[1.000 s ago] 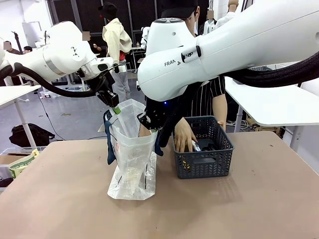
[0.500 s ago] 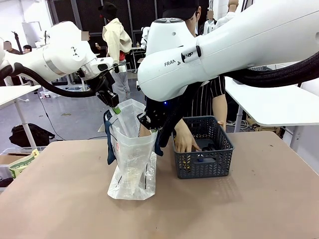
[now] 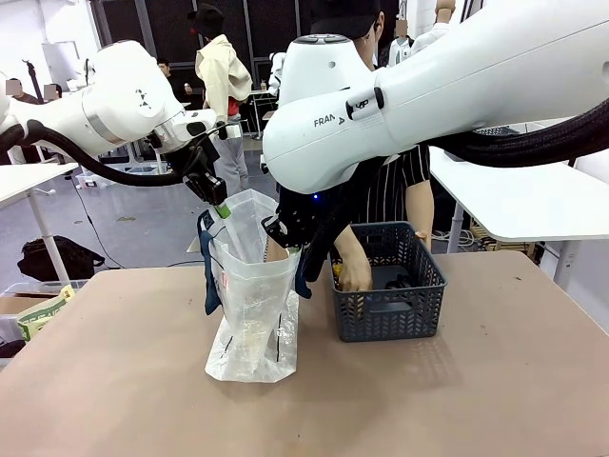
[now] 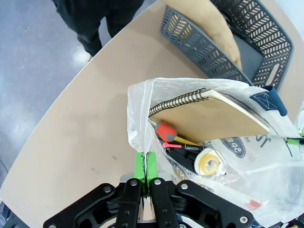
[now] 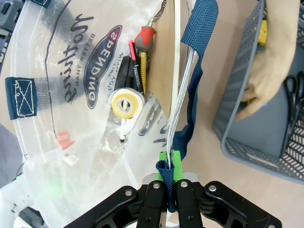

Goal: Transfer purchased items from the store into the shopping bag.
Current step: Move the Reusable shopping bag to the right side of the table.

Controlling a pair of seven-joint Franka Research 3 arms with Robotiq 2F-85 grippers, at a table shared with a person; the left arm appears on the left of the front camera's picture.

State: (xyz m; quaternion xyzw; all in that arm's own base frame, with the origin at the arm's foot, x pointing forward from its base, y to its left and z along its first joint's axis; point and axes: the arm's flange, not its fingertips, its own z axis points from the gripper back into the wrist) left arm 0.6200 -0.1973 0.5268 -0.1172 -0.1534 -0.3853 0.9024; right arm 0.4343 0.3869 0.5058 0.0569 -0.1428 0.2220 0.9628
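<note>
The shopping bag (image 3: 252,305) stands open on the table, translucent white with navy handles. My left gripper (image 3: 221,208) is shut on its left rim (image 4: 142,142). My right gripper (image 3: 285,243) is shut on the opposite rim together with a navy handle (image 5: 197,28). Inside the bag lie purchased items: a spiral notebook (image 4: 209,114), a red-handled screwdriver (image 5: 144,35) and a roll of tape (image 5: 126,104). The store, a dark grey basket (image 3: 390,309), stands right of the bag. A person's hand (image 5: 266,71) reaches into it beside a yellow item (image 5: 262,31) and black scissors (image 5: 294,95).
The brown table (image 3: 457,400) has free room in front of and beside the bag and basket. The person stands at the far edge behind the basket. White tables stand farther back on both sides.
The person's hand has moved inside the basket toward its front left corner, and a yellow item now shows by it. Both arms and the bag have stayed still.
</note>
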